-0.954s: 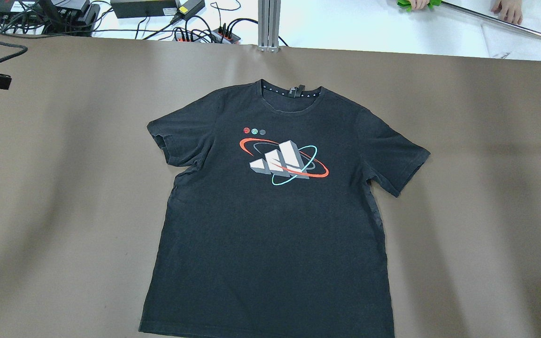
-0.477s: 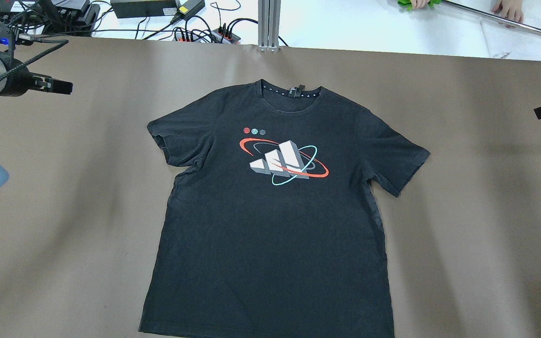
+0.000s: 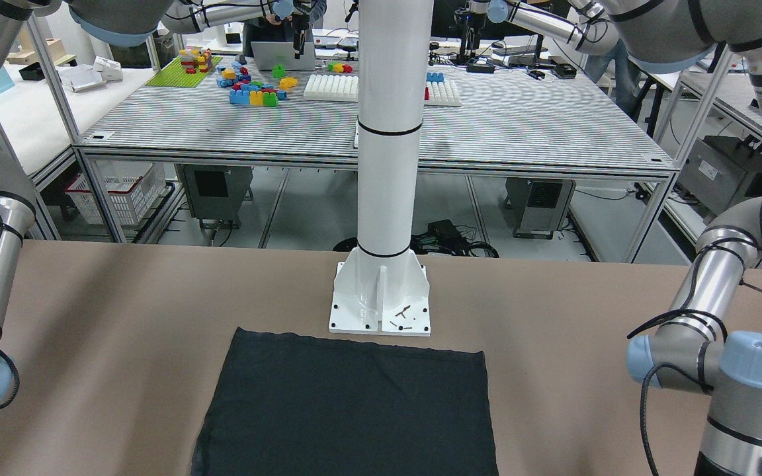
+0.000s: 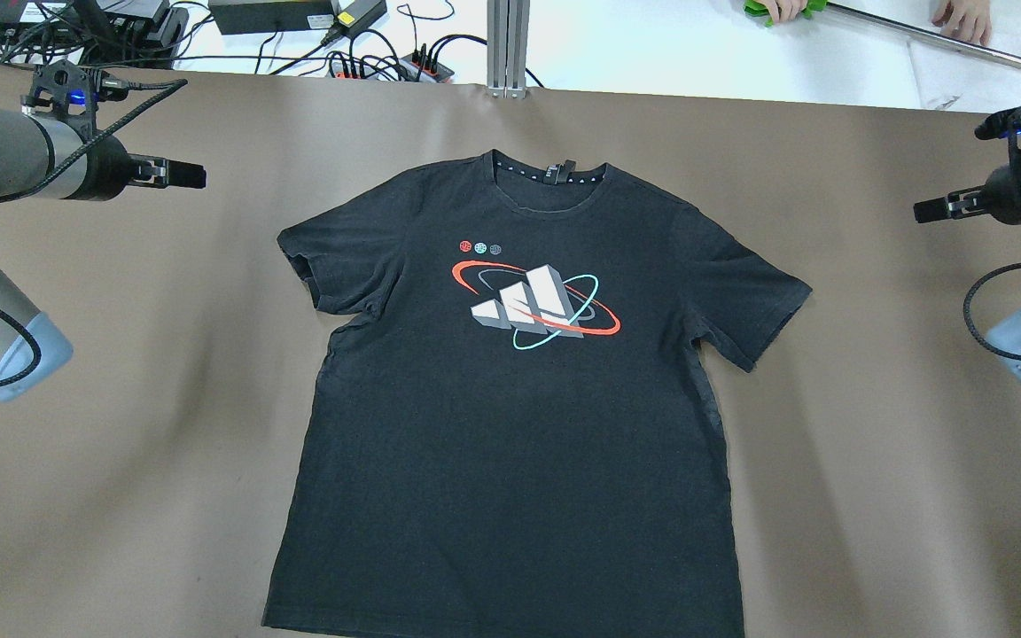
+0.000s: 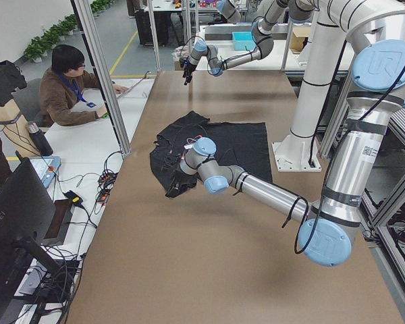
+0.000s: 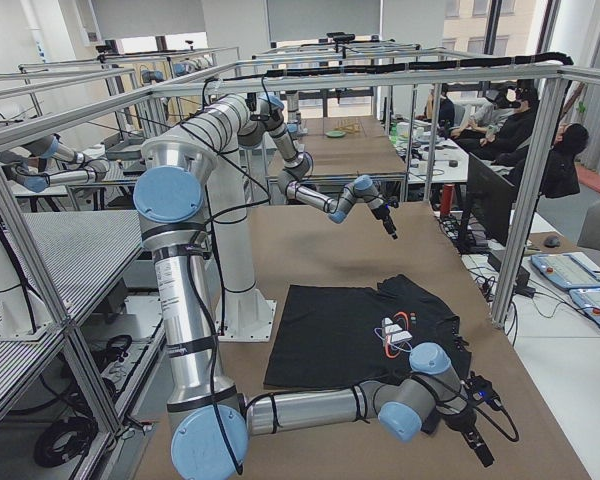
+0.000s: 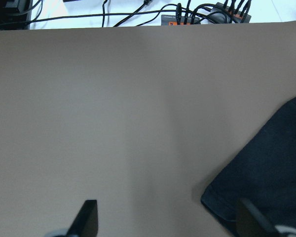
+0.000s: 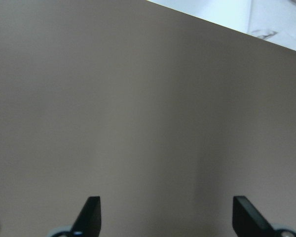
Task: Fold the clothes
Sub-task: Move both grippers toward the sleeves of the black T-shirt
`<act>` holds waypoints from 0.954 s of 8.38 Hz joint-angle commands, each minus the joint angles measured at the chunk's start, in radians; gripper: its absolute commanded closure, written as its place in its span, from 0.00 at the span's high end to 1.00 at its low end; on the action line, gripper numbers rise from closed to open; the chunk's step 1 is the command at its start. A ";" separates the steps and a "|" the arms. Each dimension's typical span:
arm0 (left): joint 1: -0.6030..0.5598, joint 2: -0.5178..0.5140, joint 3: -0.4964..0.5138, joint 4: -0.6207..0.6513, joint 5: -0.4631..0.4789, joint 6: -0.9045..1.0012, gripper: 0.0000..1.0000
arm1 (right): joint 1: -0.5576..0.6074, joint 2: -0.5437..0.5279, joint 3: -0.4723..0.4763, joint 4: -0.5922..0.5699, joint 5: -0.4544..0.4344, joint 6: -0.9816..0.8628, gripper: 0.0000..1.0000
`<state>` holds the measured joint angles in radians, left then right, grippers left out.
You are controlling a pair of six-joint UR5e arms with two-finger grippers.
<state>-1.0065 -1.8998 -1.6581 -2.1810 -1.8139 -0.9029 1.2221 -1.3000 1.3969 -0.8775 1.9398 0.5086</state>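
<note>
The black T-shirt [image 4: 510, 443] lies flat, print up, in the middle of the tabletop [image 4: 120, 443]. Its long axis runs from the hem, near the robot, to the collar on the far side. The left fingers [image 7: 88, 219] stand wide apart and hold nothing, and one sleeve [image 7: 266, 173] shows just inward of them. The right fingers [image 8: 90, 215] are wide and empty too, over bare tabletop and farther from their sleeve. I judge the left arm to be nearer for a first grasp.
</note>
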 commanded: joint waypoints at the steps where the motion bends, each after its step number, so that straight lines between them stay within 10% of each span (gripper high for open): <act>1: 0.009 -0.031 0.014 0.001 0.001 -0.019 1.00 | -0.076 0.004 -0.024 0.103 0.002 0.093 0.94; 8: 0.052 -0.176 0.170 -0.002 0.080 -0.051 1.00 | -0.257 0.042 -0.139 0.299 -0.142 0.266 0.94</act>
<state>-0.9601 -2.0514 -1.5189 -2.1827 -1.7505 -0.9535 0.9953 -1.2696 1.2638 -0.5887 1.8318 0.7563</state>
